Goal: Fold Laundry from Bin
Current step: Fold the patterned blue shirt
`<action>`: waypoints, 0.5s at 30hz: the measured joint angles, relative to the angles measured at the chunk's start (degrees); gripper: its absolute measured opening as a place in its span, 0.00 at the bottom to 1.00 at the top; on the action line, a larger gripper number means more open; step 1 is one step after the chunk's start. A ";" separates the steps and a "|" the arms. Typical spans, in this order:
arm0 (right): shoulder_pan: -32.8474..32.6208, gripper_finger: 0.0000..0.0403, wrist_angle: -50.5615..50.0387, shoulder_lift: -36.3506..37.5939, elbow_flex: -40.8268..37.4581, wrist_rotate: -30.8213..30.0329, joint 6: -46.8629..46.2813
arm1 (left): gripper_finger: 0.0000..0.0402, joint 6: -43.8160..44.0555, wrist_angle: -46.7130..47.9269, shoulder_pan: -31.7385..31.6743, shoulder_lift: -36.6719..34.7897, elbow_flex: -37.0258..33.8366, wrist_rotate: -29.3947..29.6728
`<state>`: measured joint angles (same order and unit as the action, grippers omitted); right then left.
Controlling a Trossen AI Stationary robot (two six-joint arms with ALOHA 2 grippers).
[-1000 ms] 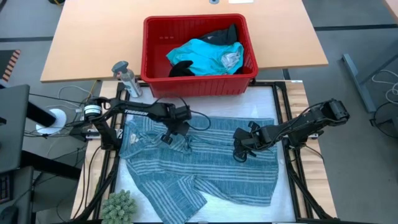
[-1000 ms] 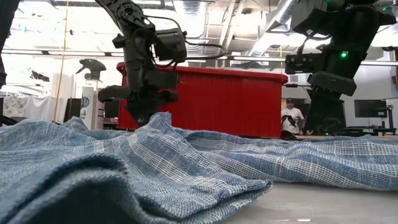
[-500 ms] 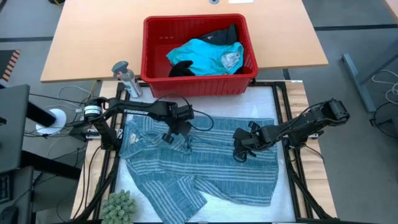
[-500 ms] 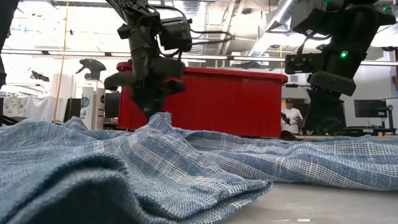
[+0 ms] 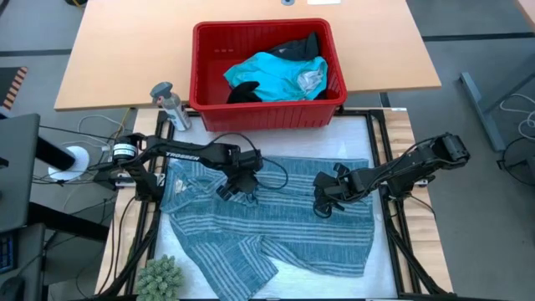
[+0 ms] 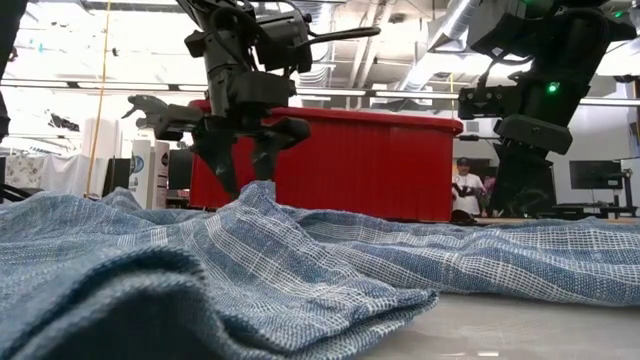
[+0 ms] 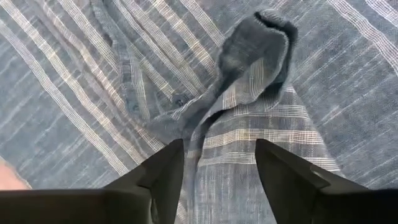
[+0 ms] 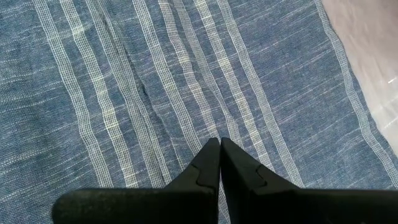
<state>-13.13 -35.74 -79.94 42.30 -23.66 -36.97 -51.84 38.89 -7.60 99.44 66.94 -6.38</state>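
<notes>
The left gripper (image 7: 219, 163), fingers spread, straddles a raised ridge of the blue-grey striped cloth garment (image 5: 276, 221), probably to pinch it; the right gripper (image 8: 219, 163), fingers closed and empty, pins the cloth flat.

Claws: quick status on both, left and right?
Left claw: open, straddling a raised fold of the striped shirt.
Right claw: shut, tips on the shirt, nothing visibly gripped.

black garments (image 5: 294, 47) half-buried, plant (image 5: 159, 279) cut off
</notes>
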 joint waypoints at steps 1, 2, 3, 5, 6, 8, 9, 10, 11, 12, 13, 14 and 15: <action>-0.02 0.10 0.00 0.00 0.00 0.00 0.00 | 0.48 -0.34 -0.12 -0.04 0.00 0.00 0.02; -0.02 0.10 0.00 0.00 0.00 0.00 0.00 | 0.48 -0.77 -0.41 -0.07 0.00 -0.02 0.10; -0.02 0.10 -0.01 0.00 0.00 0.00 0.00 | 0.48 -1.30 -0.96 -0.13 0.00 -0.02 0.18; -0.02 0.10 -0.01 0.00 0.00 0.00 0.00 | 0.47 -2.16 -2.57 -0.11 0.00 -0.02 0.20; -0.02 0.10 -0.01 0.00 0.00 0.00 0.00 | 0.47 -2.36 -3.27 -0.09 0.00 -0.02 0.00; -0.02 0.10 -0.01 0.00 0.00 0.00 -0.01 | 0.47 -2.44 -4.18 -0.07 0.00 -0.02 -1.38; -0.02 0.10 -0.02 0.00 0.00 0.02 -0.02 | 0.47 -2.69 -4.15 -0.07 0.00 -0.02 -2.11; -0.02 0.10 -0.02 0.00 0.00 0.02 -0.02 | 0.47 -3.06 -3.92 -0.07 0.00 -0.02 -2.55; -0.02 0.10 -0.01 0.00 0.00 0.03 -0.02 | 0.47 -3.20 -3.72 -0.07 0.01 -0.03 -2.74; -0.02 0.10 -0.03 0.00 0.00 0.03 -0.02 | 0.47 -3.04 -3.69 -0.07 0.02 -0.04 -2.80; -0.02 0.10 -0.03 0.00 0.00 0.04 0.00 | 0.47 -2.46 -3.73 -0.07 0.04 -0.04 -2.93; -0.02 0.10 -0.03 0.00 0.00 0.04 0.00 | 0.47 -1.99 -3.71 -0.07 0.04 -0.04 -3.48; -0.02 0.10 -0.03 0.00 0.00 0.04 0.00 | 0.47 -1.79 -3.68 -0.07 0.04 -0.07 -4.32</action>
<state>-13.15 -35.77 -79.94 42.30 -23.62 -36.97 -53.63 35.21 -7.66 99.48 66.87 -10.70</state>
